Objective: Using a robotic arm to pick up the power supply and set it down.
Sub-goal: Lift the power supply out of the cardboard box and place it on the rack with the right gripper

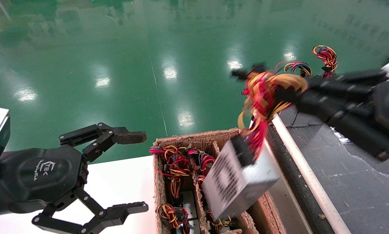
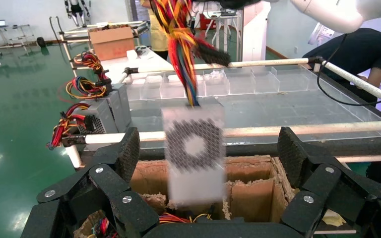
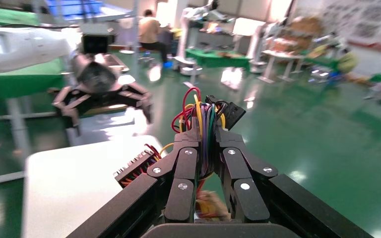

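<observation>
The right gripper (image 1: 290, 92) clamps the wire bundle (image 1: 262, 97); the heavy, rigid power supply (image 1: 238, 177) dangles above the cardboard box (image 1: 194, 138), likely to swing. The left gripper (image 1: 134, 172) is open.

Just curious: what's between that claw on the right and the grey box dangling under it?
Only the wire bundle: the right gripper pinches it, and the power supply hangs from it, seen in the head view.

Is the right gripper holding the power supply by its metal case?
No: the right gripper is clamped on the wire bundle, and the power supply hangs below it over the cardboard box.
</observation>
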